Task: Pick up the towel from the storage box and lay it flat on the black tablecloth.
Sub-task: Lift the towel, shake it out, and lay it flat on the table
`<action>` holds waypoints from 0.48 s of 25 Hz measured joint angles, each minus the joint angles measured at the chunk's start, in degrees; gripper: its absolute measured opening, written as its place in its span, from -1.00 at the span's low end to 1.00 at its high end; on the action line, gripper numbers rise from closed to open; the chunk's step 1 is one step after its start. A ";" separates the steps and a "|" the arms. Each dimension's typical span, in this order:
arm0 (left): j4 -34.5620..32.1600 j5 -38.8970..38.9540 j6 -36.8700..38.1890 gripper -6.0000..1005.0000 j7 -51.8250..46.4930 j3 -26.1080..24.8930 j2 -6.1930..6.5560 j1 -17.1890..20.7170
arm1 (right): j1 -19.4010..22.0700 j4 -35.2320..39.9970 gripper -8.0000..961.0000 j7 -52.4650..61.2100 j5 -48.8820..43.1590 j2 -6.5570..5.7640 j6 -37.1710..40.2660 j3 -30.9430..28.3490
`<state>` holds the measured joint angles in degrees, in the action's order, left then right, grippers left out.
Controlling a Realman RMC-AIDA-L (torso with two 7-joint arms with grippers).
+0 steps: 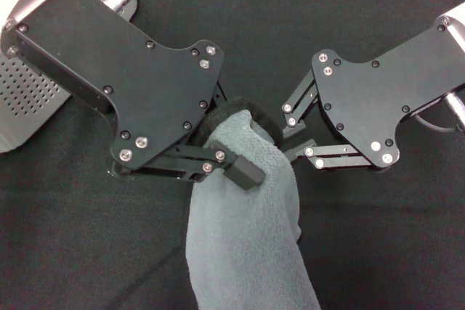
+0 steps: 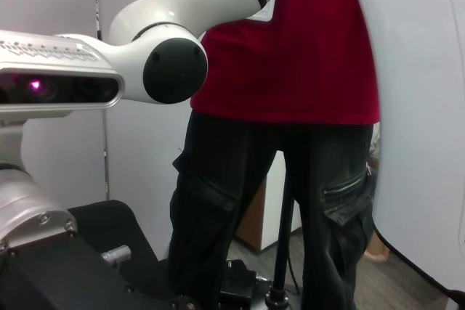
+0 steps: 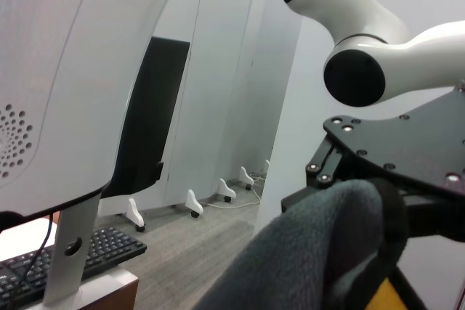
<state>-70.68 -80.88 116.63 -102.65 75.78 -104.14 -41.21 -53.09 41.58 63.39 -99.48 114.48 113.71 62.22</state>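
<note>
Both end effectors, left (image 1: 243, 168) and right (image 1: 290, 139), pinch the towel (image 1: 247, 237) (hanging bunched) above the black tablecloth (image 1: 392, 237).

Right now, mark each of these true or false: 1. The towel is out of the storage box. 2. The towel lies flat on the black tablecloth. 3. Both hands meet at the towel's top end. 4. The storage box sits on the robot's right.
1. True: the towel hangs between the hands, clear of the storage box.
2. False: it hangs bunched above the black tablecloth, not spread out.
3. True: the left hand is shut on its upper end and the right hand reaches that end from the other side.
4. False: the box is at the robot's left, behind the left arm.
</note>
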 joint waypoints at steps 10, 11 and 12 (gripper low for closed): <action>-0.09 0.00 0.00 -0.95 0.00 -0.02 -0.36 0.25 | -0.14 0.00 -0.75 1.69 0.08 0.00 0.44 -1.13; -0.13 0.00 0.00 -0.95 0.00 -0.02 -0.36 0.26 | -0.15 0.01 -0.75 1.72 0.08 -0.01 0.53 -1.13; -0.17 0.00 0.00 -0.95 0.00 -0.02 -0.37 0.26 | -0.15 0.03 -0.74 1.74 0.08 -0.01 0.65 -1.13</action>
<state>-70.85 -80.87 116.63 -102.65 75.76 -104.50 -40.95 -53.24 41.60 65.13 -99.40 114.46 114.36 61.08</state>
